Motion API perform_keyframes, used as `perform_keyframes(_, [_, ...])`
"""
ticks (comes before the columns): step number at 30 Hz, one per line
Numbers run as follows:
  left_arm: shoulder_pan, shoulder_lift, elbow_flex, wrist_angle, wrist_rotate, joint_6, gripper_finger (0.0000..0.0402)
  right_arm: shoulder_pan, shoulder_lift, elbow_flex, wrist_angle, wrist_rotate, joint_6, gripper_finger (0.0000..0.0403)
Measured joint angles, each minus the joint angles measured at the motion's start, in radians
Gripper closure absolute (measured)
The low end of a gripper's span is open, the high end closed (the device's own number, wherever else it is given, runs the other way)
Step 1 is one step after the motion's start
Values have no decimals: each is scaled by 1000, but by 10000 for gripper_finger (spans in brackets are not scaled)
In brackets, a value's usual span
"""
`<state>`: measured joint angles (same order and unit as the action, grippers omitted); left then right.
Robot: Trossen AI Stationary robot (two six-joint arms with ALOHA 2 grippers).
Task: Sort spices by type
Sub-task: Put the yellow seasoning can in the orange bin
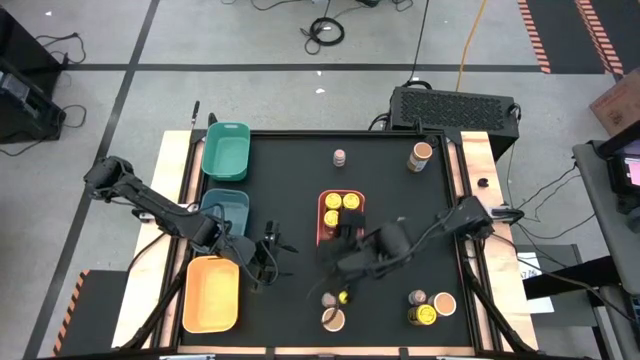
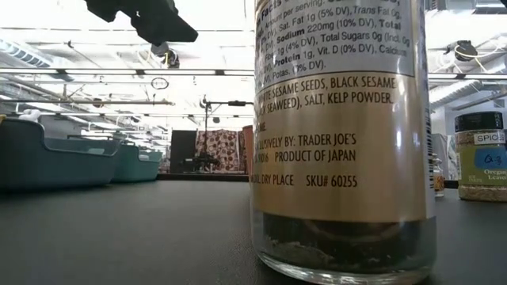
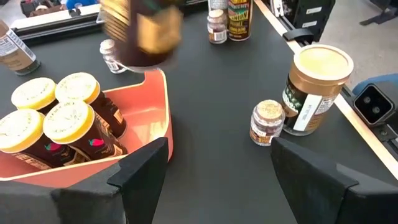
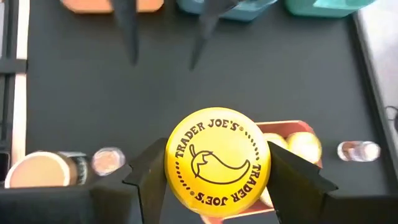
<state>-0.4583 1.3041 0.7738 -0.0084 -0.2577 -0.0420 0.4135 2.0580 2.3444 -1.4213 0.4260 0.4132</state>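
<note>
Four yellow-lid jars [image 3: 53, 118] sit upright in the coral tray, around table centre. Another yellow-lid jar [image 4: 217, 160] hangs upright just above it, toward 6 o'clock.

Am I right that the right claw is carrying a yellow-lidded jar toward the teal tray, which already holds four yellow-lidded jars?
Not quite: the four jars sit in the coral tray, as the left wrist view shows. The right claw does hold a yellow-lidded jar.
</note>
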Motion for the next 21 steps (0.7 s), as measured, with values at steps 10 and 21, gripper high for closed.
perform_keyframes(10, [-2,0,0,-20,1,-3,116,-78,-17,-2,-38,-12,-75,187])
perform_keyframes(21, [-2,-3,-27,48,-229,-4,116,-91,-48,-129,102,-38,-136,186])
